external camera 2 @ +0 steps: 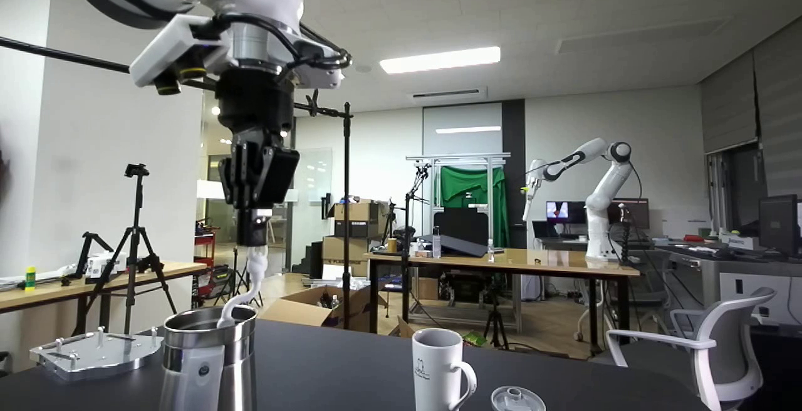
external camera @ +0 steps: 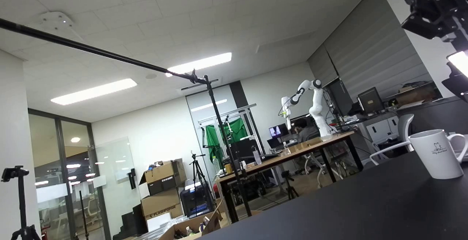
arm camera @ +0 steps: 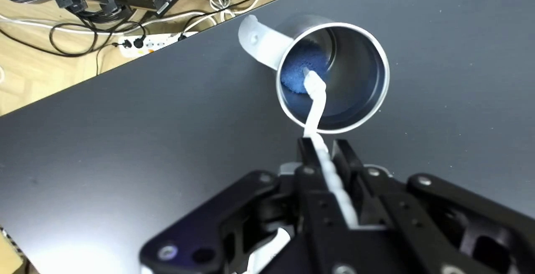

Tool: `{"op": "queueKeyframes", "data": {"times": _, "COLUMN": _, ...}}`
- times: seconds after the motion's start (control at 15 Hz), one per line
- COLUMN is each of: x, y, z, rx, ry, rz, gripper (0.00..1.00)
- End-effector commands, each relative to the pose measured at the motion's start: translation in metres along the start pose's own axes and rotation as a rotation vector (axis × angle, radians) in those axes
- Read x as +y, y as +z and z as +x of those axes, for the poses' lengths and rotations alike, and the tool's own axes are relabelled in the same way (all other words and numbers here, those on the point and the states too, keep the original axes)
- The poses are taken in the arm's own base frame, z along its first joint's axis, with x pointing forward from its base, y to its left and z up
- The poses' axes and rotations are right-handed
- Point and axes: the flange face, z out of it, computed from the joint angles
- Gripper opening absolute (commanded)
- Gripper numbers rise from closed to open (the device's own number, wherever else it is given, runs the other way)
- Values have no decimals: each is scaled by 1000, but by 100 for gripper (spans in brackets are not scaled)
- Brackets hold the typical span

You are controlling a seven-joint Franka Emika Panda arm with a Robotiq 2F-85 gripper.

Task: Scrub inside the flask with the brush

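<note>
The flask is a steel cylinder with a pale handle. It stands upright and open on the dark table, and its rim shows in the wrist view. The brush has a white twisted handle and a blue head. The head is inside the flask, low down on the flask-handle side. My gripper is shut on the brush's handle, which runs down between the fingers and over the rim. In an exterior view the gripper is above the flask. The flask is out of view in an exterior view with only part of the gripper.
A white mug stands on the table, also in an exterior view. A clear lid lies beside it. A metal plate with pegs lies behind the flask. The table edge runs near the flask, with cables and a power strip below.
</note>
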Motion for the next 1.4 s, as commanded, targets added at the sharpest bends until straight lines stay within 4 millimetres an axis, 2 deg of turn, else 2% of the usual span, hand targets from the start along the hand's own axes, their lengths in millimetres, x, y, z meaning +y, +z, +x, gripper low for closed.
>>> {"op": "queueKeyframes", "data": {"times": 0.0, "x": -6, "y": -38, "z": -20, "rx": 60, "ry": -44, "rz": -4, "gripper": 4}}
{"op": "queueKeyframes", "data": {"times": 0.13, "x": -8, "y": -49, "z": -27, "rx": 80, "ry": -59, "rz": -2, "gripper": 4}}
{"op": "queueKeyframes", "data": {"times": 0.27, "x": -9, "y": -47, "z": -29, "rx": 74, "ry": -63, "rz": -2, "gripper": 4}}
{"op": "queueKeyframes", "data": {"times": 0.87, "x": -19, "y": 13, "z": -15, "rx": -29, "ry": -60, "rz": -41, "gripper": 4}}
{"op": "queueKeyframes", "data": {"times": 1.07, "x": -21, "y": 25, "z": -12, "rx": -52, "ry": -62, "rz": -45, "gripper": 4}}
{"op": "queueKeyframes", "data": {"times": 1.2, "x": -23, "y": 21, "z": -14, "rx": -53, "ry": -74, "rz": -42, "gripper": 4}}
{"op": "queueKeyframes", "data": {"times": 1.33, "x": -24, "y": 4, "z": -16, "rx": -35, "ry": -82, "rz": -40, "gripper": 4}}
